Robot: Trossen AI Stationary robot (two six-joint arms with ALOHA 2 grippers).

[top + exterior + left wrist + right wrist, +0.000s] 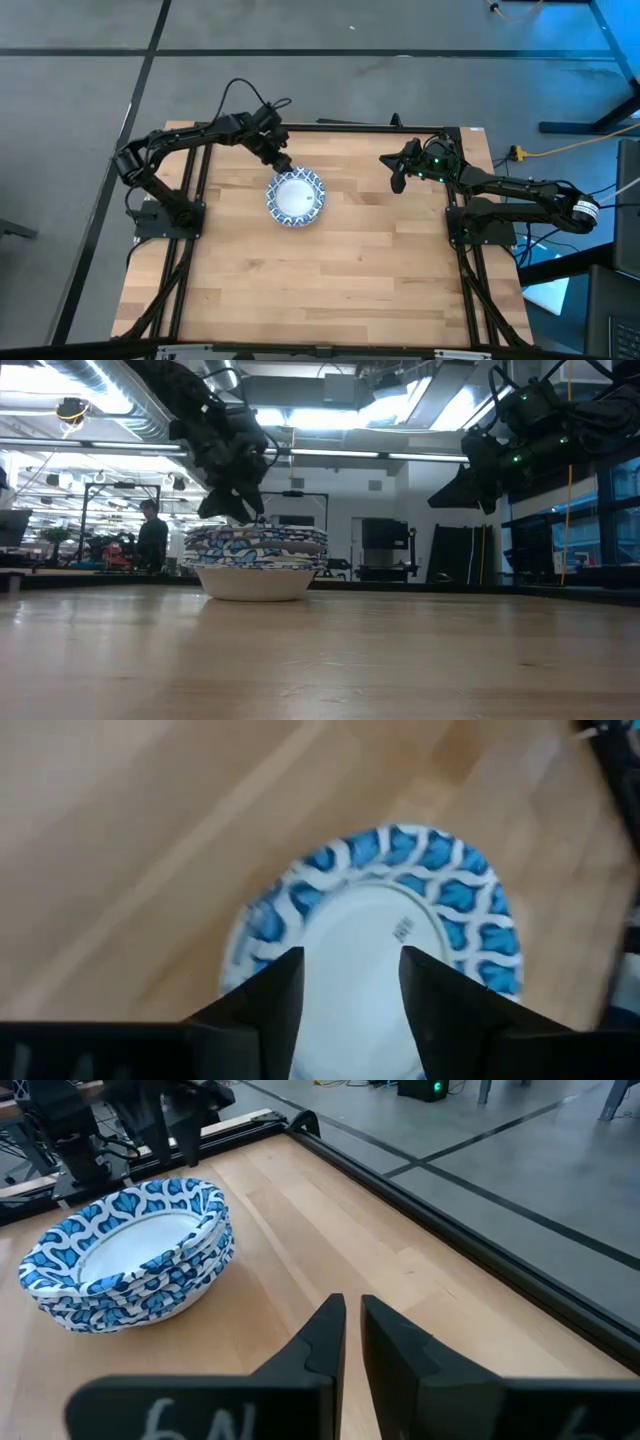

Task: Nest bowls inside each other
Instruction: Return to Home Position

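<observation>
My left gripper (350,988) hangs half-open and empty — the nested bowls (372,915) sit just beneath its fingertips; my right gripper (351,1330), fingers nearly together, grips nothing — bowls well off.

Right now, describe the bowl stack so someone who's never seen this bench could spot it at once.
Start at the wooden table and look slightly left of its centre, just below the open left claw. There sits the stack of bowls: round, white inside, with layered blue-and-white patterned rims. It is the only crockery on the table.
</observation>
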